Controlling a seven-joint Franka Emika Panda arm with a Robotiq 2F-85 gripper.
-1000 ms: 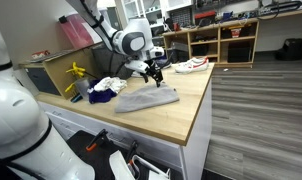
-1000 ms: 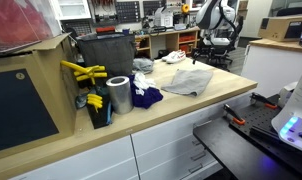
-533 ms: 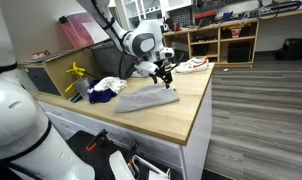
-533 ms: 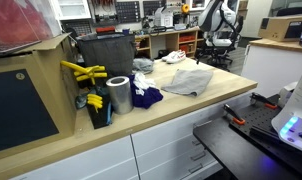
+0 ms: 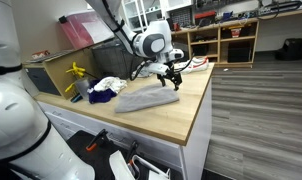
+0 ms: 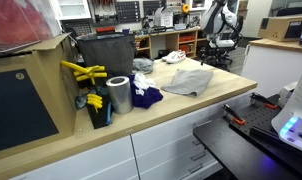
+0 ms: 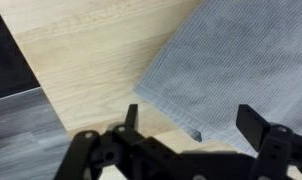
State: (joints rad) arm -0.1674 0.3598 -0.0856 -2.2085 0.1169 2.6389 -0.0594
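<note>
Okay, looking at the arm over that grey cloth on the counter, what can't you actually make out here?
- Grey cloth: in the wrist view, cut off by the top and right edges.
- End effector: fingers apart in the wrist view. In an exterior view the end effector is too small and distant to read.
- Yellow objects: too blurred in an exterior view to identify.
- White cloth: bunched up and too small in an exterior view to tell what it is.

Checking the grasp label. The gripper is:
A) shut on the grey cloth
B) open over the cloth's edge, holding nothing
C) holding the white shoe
B: in the wrist view the gripper is wide open, nothing between its fingers, above the edge of the grey cloth.
</note>
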